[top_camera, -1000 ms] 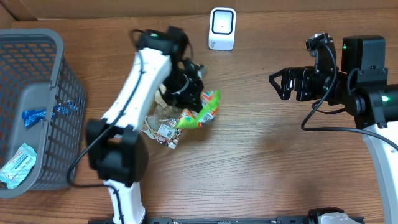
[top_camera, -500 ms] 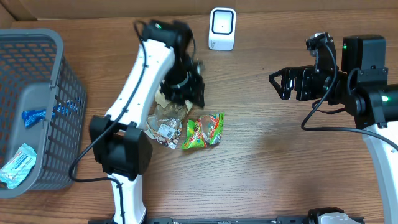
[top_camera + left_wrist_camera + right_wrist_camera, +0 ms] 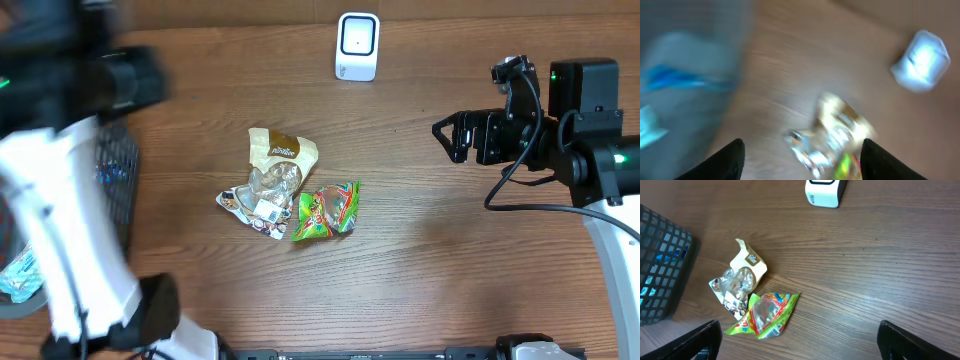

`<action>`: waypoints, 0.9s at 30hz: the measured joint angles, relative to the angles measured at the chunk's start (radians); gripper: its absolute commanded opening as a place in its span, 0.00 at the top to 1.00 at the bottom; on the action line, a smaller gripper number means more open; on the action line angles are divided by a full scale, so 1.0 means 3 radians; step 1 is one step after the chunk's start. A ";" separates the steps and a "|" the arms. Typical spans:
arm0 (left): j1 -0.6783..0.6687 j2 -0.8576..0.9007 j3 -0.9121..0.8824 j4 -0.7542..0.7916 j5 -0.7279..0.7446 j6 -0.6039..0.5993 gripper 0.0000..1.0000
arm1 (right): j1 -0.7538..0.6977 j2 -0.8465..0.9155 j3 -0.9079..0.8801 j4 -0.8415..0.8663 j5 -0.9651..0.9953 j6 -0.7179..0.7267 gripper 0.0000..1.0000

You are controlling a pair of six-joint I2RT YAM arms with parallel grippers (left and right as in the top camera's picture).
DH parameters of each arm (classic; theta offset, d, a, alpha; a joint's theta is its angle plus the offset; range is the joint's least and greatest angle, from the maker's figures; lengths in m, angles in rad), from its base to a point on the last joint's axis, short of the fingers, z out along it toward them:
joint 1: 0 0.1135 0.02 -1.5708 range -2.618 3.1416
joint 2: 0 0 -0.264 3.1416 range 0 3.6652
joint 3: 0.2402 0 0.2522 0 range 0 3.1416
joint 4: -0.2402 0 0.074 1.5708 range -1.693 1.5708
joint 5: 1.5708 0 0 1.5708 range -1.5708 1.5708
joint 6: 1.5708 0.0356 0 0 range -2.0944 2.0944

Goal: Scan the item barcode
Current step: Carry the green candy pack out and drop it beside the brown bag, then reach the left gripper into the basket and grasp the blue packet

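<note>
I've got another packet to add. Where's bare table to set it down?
Open wood lies between the green snack packet and the right end effector, and along the near edge below it. Crowded: the crumpled wrappers left of it, toward the basket.

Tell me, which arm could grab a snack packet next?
Probably the left. The snack packets lie left of the middle, and the left hand, open and empty, looks straight at them. The right hand is open too, but sits off to the right.

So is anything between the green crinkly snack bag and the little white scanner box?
Nothing visible: just bare wooden table between the green snack bag and the white scanner box. The cream packet lies aside.
</note>
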 measured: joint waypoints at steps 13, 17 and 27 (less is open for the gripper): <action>0.1320 0.0337 -0.0212 0.0261 -0.0244 -0.0581 0.24 | 0.0000 0.0000 0.0000 -0.0005 -0.0001 0.0000 0.00; 0.1331 0.0706 -0.0263 0.0397 -0.0291 -0.0767 0.24 | 0.0000 0.0000 0.0000 -0.0034 0.0000 -0.0003 0.01; 0.1331 0.1516 -0.0278 0.0551 -0.0320 -0.1078 0.15 | 0.0000 0.0000 0.0000 -0.0050 -0.0001 0.0000 0.01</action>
